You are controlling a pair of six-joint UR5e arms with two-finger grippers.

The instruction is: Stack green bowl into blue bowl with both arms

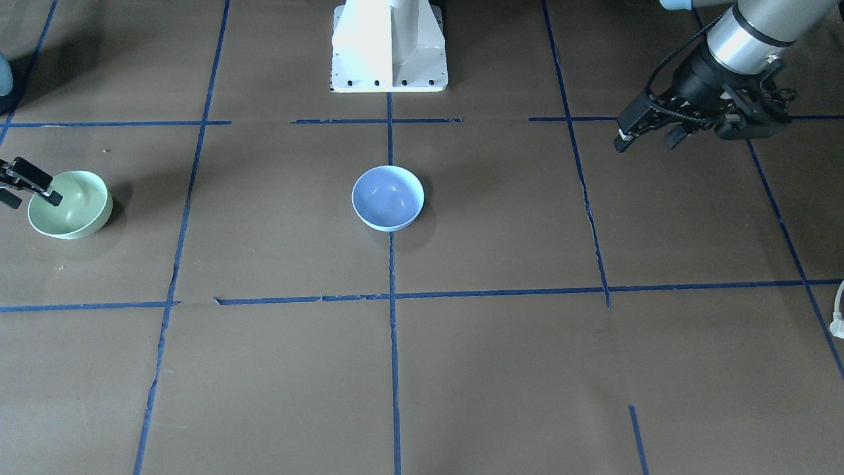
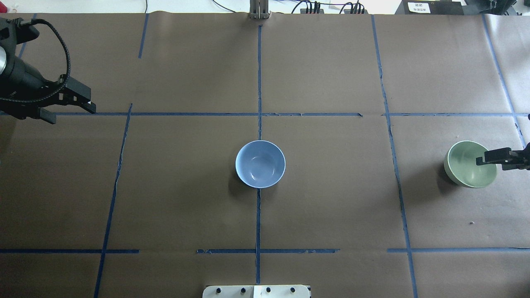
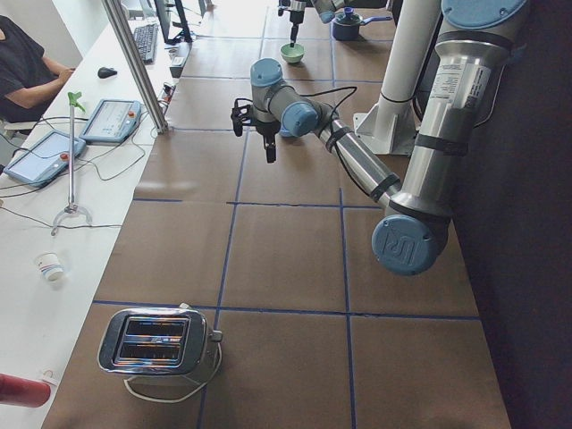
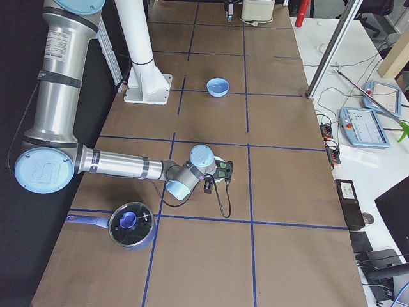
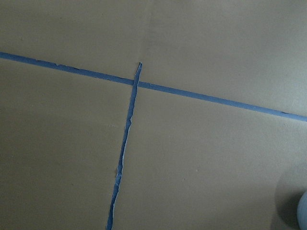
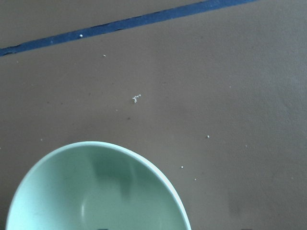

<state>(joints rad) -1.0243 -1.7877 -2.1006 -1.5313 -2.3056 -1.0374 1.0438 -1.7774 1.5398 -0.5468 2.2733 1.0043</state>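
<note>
The pale green bowl (image 1: pixel 74 212) (image 2: pixel 466 165) sits on the table at the robot's far right. My right gripper (image 1: pixel 30 191) (image 2: pixel 497 161) is at its outer rim. One finger (image 2: pixel 486 159) reaches over the inside and the other is outside, jaws apart around the rim. The right wrist view shows the green bowl (image 6: pixel 96 191) close below. The blue bowl (image 1: pixel 388 198) (image 2: pixel 260 164) stands alone at the table's middle. My left gripper (image 1: pixel 648 140) (image 2: pixel 70 115) is open and empty, high over the far left of the table.
The white pedestal base (image 1: pixel 389 46) stands at the robot's edge, in line with the blue bowl. A lidded blue pot (image 4: pixel 131 224) sits near the right arm. A toaster (image 3: pixel 156 340) stands at the table's left end. Blue tape lines grid the brown table.
</note>
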